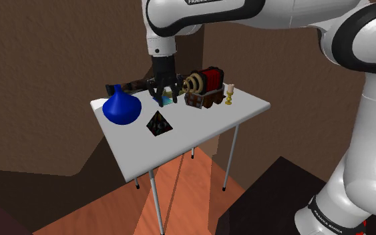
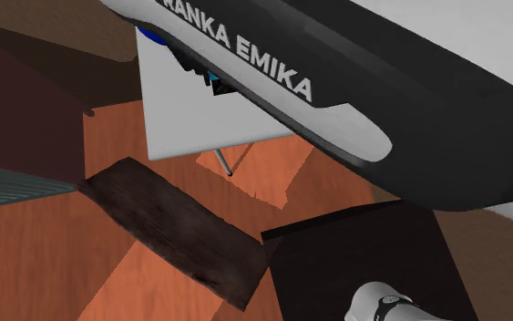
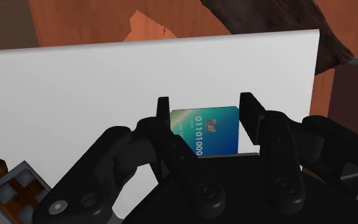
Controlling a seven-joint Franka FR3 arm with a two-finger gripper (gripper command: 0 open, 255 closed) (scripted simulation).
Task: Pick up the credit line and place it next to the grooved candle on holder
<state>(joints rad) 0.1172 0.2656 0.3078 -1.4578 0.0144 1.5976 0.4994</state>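
The hand (image 3: 206,102) hangs low over the white counter (image 3: 75,89) with its two black fingers (image 3: 163,108) spread apart, gripping nothing. Directly beneath it, between those fingers, the credit card (image 3: 206,130) lies flat on the counter, blue-green with a chip and a row of printed digits. One finger stands right at the card's edge. A thin strip of white counter shows between the card and the other finger, so the card is straddled, not clasped.

The digits run crosswise to the line between the fingers. The card's long axis therefore probably runs that way too, partly hidden under the palm, and the fingers would close across its short width.

In the shoulder view the hand (image 1: 164,95) stands over a small patch of the card (image 1: 165,101). Just beside the hand, toward that view's right, sits a red and black barrel on a brown cart. Past the cart stands the small candle on holder (image 1: 230,93), near the counter's corner. The carry must therefore go that way, around or over the cart. On the hand's other side is a blue vase (image 1: 121,108), and nearer the counter's front edge is a dark pyramid (image 1: 158,124).
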